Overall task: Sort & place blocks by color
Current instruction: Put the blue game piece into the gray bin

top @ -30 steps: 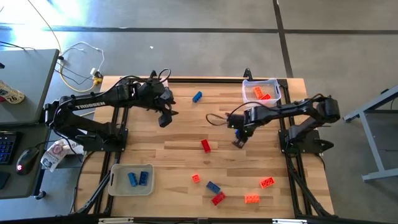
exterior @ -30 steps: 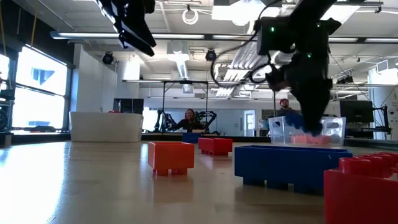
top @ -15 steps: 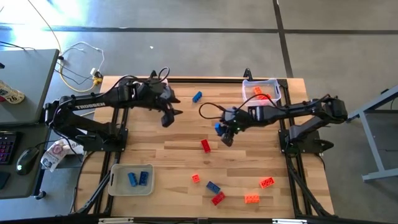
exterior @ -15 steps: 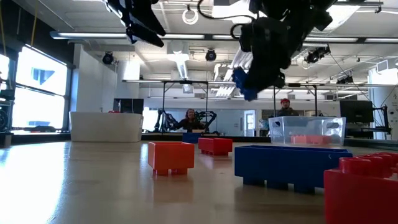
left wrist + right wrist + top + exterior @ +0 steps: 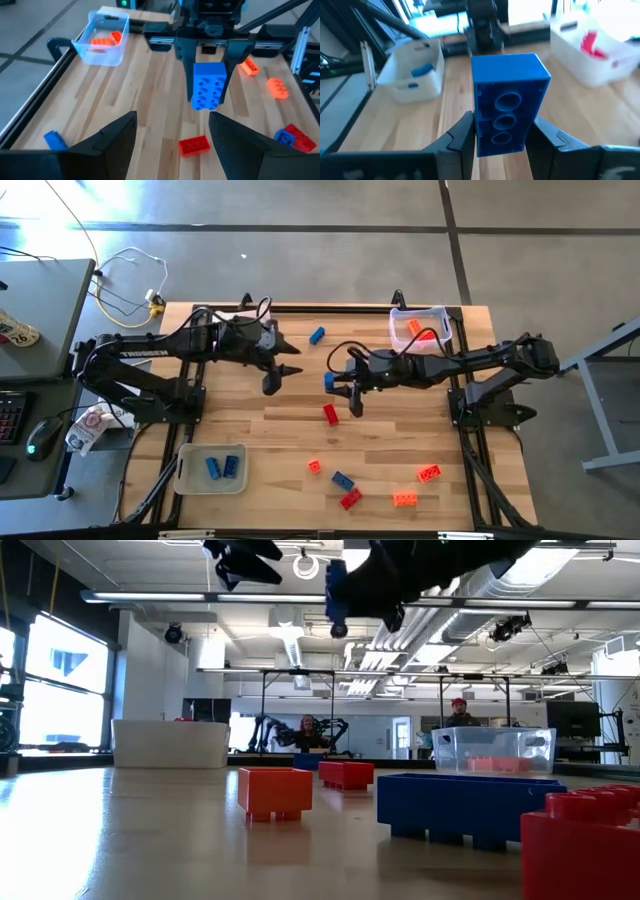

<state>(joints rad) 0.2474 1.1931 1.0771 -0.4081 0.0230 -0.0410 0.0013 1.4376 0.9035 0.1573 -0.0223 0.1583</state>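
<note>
Holding blue block point(image 5: 329, 381), right gripper point(image 5: 334, 383) clamped; left gripper point(image 5: 285, 370) open; tray point(image 5: 186, 473) w/ 2 blue.

grey concrete floor point(image 5: 300, 260), bright windows point(image 5: 60, 680)

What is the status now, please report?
Right gripper shut on blue block, mid-table, above the wood. Left gripper open, empty, facing it. Red block lies below; path clear.
</note>
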